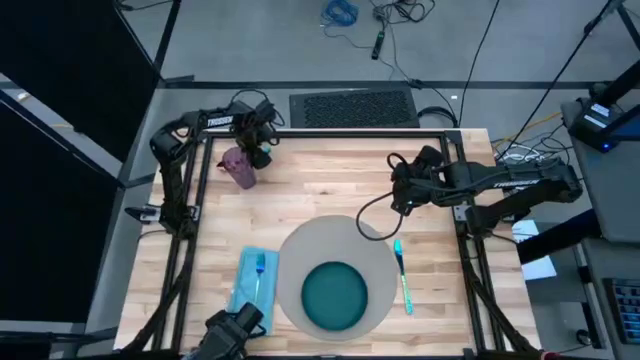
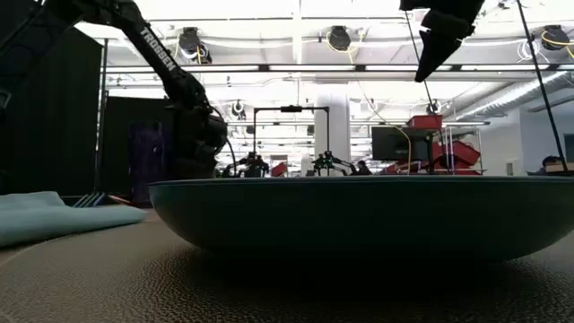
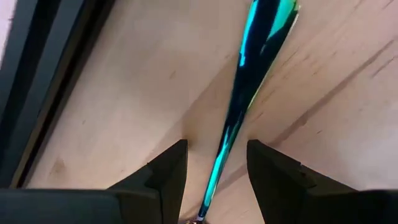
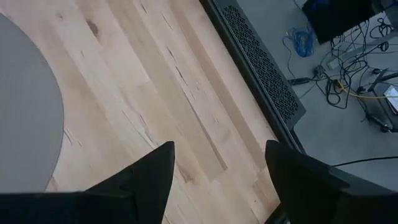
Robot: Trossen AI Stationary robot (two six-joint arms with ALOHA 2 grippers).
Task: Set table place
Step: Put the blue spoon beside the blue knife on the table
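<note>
Left claw (image 1: 258, 140) hung at the tabletop's (image 1: 330, 180) far-left edge, fingers parted around an iridescent teal utensil (image 3: 249, 87) in its wrist view, not clearly gripping. Right claw (image 1: 400, 185) released, over bare wood; grey placemat (image 1: 300, 250) sat just beside and nearward, carrying teal plate (image 1: 335, 297).

Table (image 1: 330, 185) with placemat (image 1: 300, 250), napkin (image 1: 245, 290)

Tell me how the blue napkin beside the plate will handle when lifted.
The blue napkin looks like soft, rumpled cloth, so it would likely droop and fold. It is probably light. The utensil lying on it would likely slide off.
</note>
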